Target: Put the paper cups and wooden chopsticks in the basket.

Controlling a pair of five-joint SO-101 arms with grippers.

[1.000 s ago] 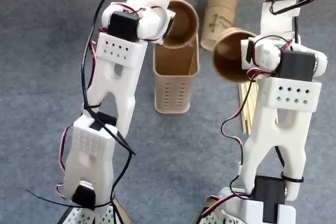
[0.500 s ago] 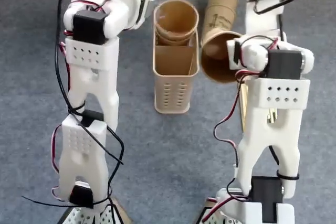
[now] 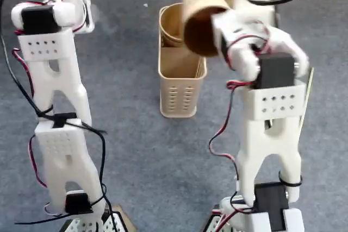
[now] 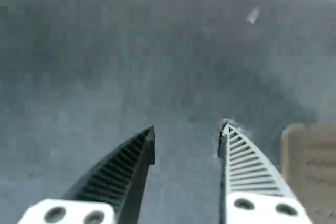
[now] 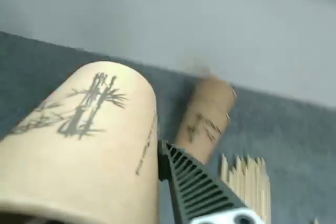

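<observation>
- Basket [image 3: 182, 88] stands on the grey worktop [image 3: 136, 150] between the two arms. It is split into a far and a near compartment.
- Stowed cup [image 3: 170, 25] sits upright, mouth up, in the far compartment.
- Held cup [image 3: 198, 20] hangs tilted in the air over the basket's far end, above and partly in front of the stowed cup. The right claw [image 3: 217, 25] is clenched on it.
- The right wrist view adds a closer look at the grasp: a black finger [image 5: 181, 177] lies flat against the held cup's printed side.
- That view also gives what lies beyond. A lying cup [image 5: 207, 116] rests on its side on the worktop near the back wall, with the chopsticks [image 5: 247, 182] bundled just beside it, outside the basket.
- The high view gives the basket's inside and both arms' places: one arm to each side of the basket.
- Left claw [image 4: 186, 140] is released, its two ribbed fingers spread apart with nothing between them. It hovers over bare worktop, with a corner of the basket at the view's edge.
</observation>
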